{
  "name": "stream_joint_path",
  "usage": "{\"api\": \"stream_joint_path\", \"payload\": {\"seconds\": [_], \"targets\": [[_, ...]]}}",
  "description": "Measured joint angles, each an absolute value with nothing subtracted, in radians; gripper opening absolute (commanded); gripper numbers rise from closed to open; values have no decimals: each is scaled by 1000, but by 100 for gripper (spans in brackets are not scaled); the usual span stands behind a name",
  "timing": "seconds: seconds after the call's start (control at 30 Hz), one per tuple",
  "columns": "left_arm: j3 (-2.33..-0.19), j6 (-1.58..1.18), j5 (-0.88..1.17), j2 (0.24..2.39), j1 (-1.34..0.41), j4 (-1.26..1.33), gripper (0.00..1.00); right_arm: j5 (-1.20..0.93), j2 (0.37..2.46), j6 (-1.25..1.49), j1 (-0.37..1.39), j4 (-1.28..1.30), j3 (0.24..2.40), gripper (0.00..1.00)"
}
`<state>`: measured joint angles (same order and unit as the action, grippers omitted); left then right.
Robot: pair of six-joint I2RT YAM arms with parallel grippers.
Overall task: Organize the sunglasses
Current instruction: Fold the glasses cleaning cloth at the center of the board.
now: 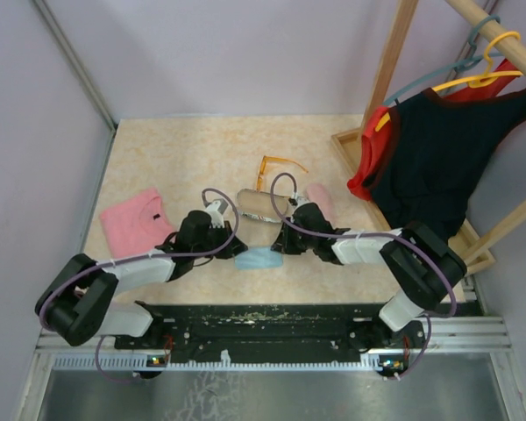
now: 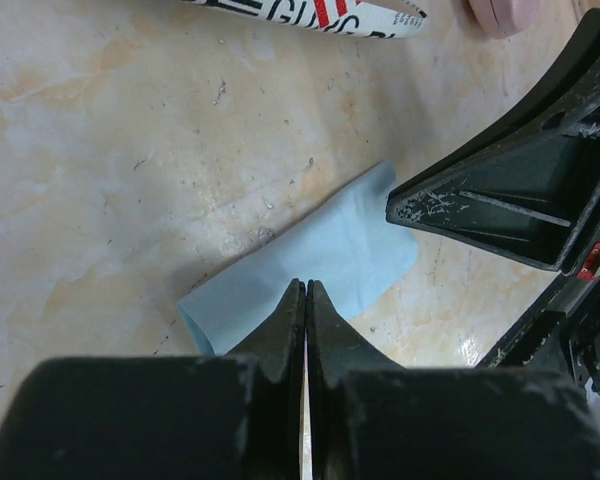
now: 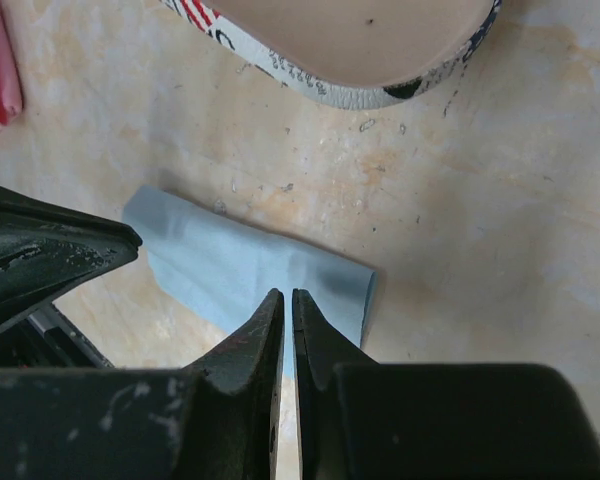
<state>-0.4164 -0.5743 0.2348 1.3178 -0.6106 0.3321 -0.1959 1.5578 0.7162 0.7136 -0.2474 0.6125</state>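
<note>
The sunglasses I can see are one orange-framed pair (image 1: 276,167), lying open on the table beyond both arms. A folded light blue cloth (image 1: 259,258) lies between the two grippers. My left gripper (image 1: 232,248) is shut, its tips (image 2: 306,283) at the far edge of the cloth (image 2: 330,250). From the other side my right gripper (image 1: 279,248) is shut too, with only a slit between its tips (image 3: 287,293), which press on the cloth (image 3: 230,265). Neither gripper touches the sunglasses.
A black-and-white printed case (image 1: 259,203) lies open just beyond the cloth, a pink oblong case (image 1: 320,197) to its right. A folded pink garment (image 1: 136,219) sits at the left. A wooden rack with hung clothes (image 1: 430,149) stands at the right.
</note>
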Motion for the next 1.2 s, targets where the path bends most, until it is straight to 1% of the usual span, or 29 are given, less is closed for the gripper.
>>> {"api": "stream_joint_path", "payload": {"seconds": [0.4, 0.53, 0.63, 0.77, 0.9, 0.93, 0.97, 1.0, 1.1, 1.2], "targets": [[-400, -542, 196, 1448, -611, 416, 1, -123, 1613, 707, 715, -172, 672, 9], [-406, -530, 170, 1475, -611, 455, 1, -113, 1613, 705, 715, -162, 677, 14], [-418, -514, 137, 1479, -609, 452, 7, -109, 1607, 699, 716, -158, 677, 18], [-437, -491, 100, 1455, -607, 413, 23, -85, 1566, 692, 717, -134, 677, 24], [-445, -477, 69, 1365, -606, 379, 27, -15, 1479, 691, 717, -113, 677, 28], [-446, -475, 53, 1335, -606, 373, 30, 9, 1456, 691, 717, -106, 677, 29], [-447, -474, 35, 1312, -606, 368, 36, 35, 1434, 691, 715, -99, 677, 31], [-447, -474, 15, 1289, -604, 365, 39, 52, 1421, 692, 714, -95, 677, 33], [-448, -482, -58, 1244, -587, 363, 43, 102, 1397, 691, 694, -69, 678, 34], [-464, -501, -111, 1247, -540, 364, 43, 117, 1397, 686, 656, -20, 693, 35]]}}
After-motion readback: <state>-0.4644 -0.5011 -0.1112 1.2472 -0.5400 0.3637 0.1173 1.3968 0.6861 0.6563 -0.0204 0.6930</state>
